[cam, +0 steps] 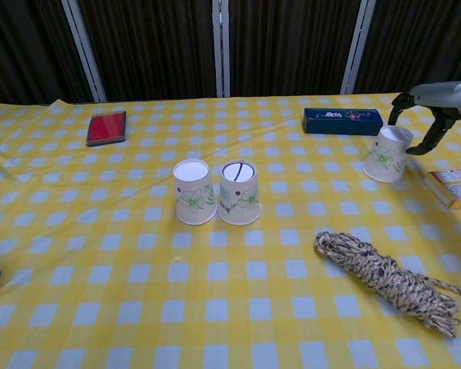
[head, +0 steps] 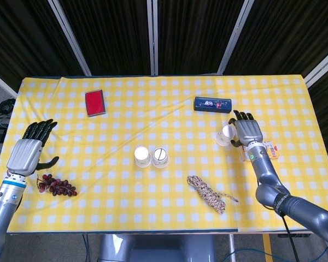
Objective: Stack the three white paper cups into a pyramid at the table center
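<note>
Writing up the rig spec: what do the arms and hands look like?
Both hands, left hand and right hand, have matte silver-grey backs and black fingers. The left wrist carries a white band edged blue; the right one shows a small green dot. The arms are smooth grey tubes with black joint rings.

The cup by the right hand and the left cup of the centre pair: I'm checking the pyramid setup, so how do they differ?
The cup by the right hand leans tilted, while the left centre cup stands squarely upside down. The first stands apart near the blue box with the right hand over it; the second stands right beside another cup. Both are white with a floral print.
</note>
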Robot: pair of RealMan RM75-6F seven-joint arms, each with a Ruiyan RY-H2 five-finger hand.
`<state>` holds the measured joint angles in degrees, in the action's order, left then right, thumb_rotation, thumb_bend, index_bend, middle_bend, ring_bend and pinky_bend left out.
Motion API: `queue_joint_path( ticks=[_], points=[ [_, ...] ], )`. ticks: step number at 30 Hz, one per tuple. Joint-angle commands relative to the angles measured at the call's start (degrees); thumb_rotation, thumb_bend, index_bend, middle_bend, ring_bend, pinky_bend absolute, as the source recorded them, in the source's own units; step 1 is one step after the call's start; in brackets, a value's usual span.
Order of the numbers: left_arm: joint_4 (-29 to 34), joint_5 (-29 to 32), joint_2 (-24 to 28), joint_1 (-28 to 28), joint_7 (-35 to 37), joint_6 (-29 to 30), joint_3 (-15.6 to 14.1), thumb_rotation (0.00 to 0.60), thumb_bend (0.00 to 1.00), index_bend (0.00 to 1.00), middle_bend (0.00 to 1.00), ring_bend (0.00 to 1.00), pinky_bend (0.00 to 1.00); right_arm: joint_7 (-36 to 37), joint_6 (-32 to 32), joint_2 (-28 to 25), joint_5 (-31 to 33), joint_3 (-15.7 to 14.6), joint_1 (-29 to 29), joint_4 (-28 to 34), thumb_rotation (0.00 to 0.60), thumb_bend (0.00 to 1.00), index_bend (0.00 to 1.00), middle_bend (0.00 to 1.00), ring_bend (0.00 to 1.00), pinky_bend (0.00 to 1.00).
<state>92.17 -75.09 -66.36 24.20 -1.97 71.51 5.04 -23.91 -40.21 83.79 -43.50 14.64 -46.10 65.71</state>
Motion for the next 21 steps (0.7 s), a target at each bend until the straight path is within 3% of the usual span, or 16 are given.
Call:
queue_joint_path(
  ticks=[1, 9, 21],
  points=[
    [-0.09, 0.09, 0.02, -0.07, 0.21, -0.14, 0.16, 0.600, 0.27, 0.00, 0.00, 0.00, 0.00, 0.63, -0.22, 0.80, -0.76, -0.22, -0.30, -1.03, 0.600, 0.24, 0.38, 0.07, 0.00, 0.00],
    [-0.58, 0.05, -0.09, -0.20, 0.82, -0.69, 0.57, 0.600, 0.27, 0.00, 0.00, 0.00, 0.00, 2.98, -3.92, 1.11, -5.35, -0.01, -0.24, 1.10, 0.600, 0.26, 0.45, 0.13, 0.00, 0.00],
    [-0.92, -0.10, 0.23, -0.52, 2.13, -1.35, 1.11, 0.600, 0.27, 0.00, 0.00, 0.00, 0.00, -2.02, -12.22, -5.58, -8.40, 3.30, -2.12, 22.02, 0.600, 0.26, 0.46, 0.13, 0.00, 0.00]
  ],
)
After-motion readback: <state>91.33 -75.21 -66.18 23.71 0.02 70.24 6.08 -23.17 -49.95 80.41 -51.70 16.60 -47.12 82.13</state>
